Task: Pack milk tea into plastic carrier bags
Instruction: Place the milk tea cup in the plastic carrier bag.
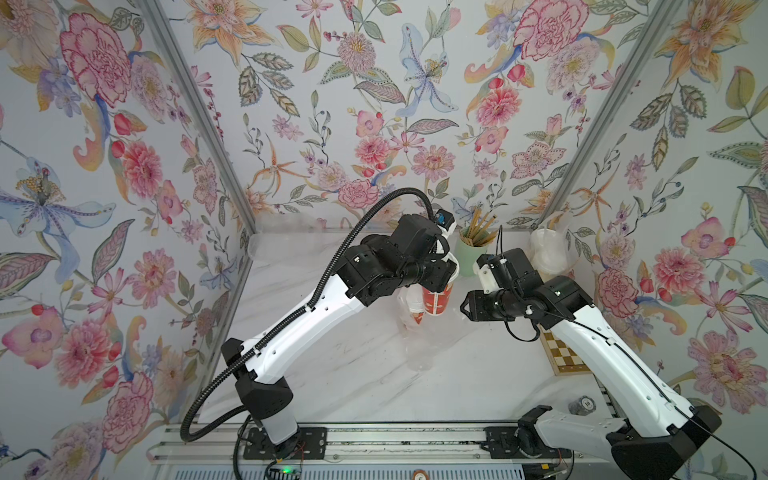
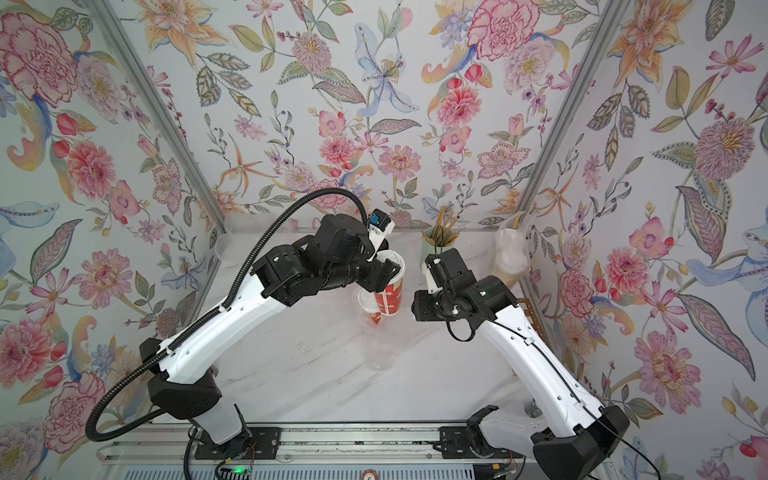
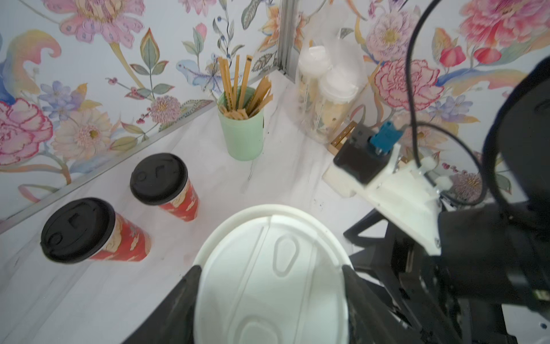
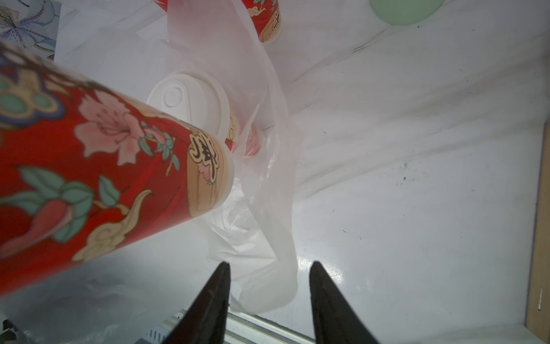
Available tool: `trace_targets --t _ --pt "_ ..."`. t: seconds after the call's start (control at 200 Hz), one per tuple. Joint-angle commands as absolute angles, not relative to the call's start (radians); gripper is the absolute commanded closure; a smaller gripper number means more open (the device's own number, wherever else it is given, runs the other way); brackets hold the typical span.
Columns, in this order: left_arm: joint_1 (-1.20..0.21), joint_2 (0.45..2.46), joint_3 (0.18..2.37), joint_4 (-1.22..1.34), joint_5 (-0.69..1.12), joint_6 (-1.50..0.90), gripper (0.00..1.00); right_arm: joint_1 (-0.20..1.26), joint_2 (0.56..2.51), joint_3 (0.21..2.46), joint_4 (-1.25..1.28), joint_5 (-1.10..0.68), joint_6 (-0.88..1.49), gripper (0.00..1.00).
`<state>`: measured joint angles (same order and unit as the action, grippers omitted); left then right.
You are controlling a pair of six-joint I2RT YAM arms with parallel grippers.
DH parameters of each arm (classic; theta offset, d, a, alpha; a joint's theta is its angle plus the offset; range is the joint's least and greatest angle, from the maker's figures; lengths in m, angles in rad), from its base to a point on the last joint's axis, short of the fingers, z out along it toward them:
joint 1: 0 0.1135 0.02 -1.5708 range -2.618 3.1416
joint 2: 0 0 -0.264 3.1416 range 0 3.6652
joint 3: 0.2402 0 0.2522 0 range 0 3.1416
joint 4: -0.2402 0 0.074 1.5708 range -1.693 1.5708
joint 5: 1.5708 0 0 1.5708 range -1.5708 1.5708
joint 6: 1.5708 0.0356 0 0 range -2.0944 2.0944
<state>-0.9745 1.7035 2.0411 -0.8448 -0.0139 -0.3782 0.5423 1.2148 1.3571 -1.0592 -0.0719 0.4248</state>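
Red cup (image 1: 435,300) hangs in outstretched left gripper (image 3: 270,268).

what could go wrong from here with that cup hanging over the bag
1. The held cup, gripped at its top by the left pincer, has its base close beside the lid of the bagged cup. Lowering it may knock that cup over.
2. The carrier bag is limp, and the right pincer only straddles its film with jaws apart. If the mouth sags, the cup may land on plastic rather than inside.
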Motion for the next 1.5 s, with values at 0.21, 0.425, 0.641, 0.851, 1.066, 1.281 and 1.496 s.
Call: trace_targets --t 0.21,0.425,0.641,0.851,1.066,1.281,1.496 --pt "-0.999 1.657 1.94 -0.773 0.062 -0.426 0.51 0.541 1.211 1.372 -1.068 -0.114 0.424 1.0" --pt "-0.999 1.646 1.962 -0.815 0.008 -0.414 0.52 0.547 1.208 1.391 -1.069 -0.126 0.426 1.0" --pt "-0.999 1.646 1.97 -0.823 0.02 -0.41 0.52 0.545 1.2 1.389 -1.084 -0.049 0.429 0.83" --pt "-1.0 1.639 1.973 -0.836 0.013 -0.41 0.53 0.528 1.191 1.335 -1.091 -0.051 0.417 0.51" --pt "-1.0 1.637 1.973 -0.841 0.008 -0.411 0.53 0.519 1.168 1.272 -1.094 -0.048 0.417 0.46" --pt "-1.0 1.637 1.976 -0.838 0.009 -0.409 0.53 0.509 1.144 1.241 -1.094 -0.063 0.382 0.46" --pt "-1.001 1.64 1.976 -0.839 0.013 -0.41 0.53 0.497 1.082 1.224 -1.1 -0.032 0.341 0.33"
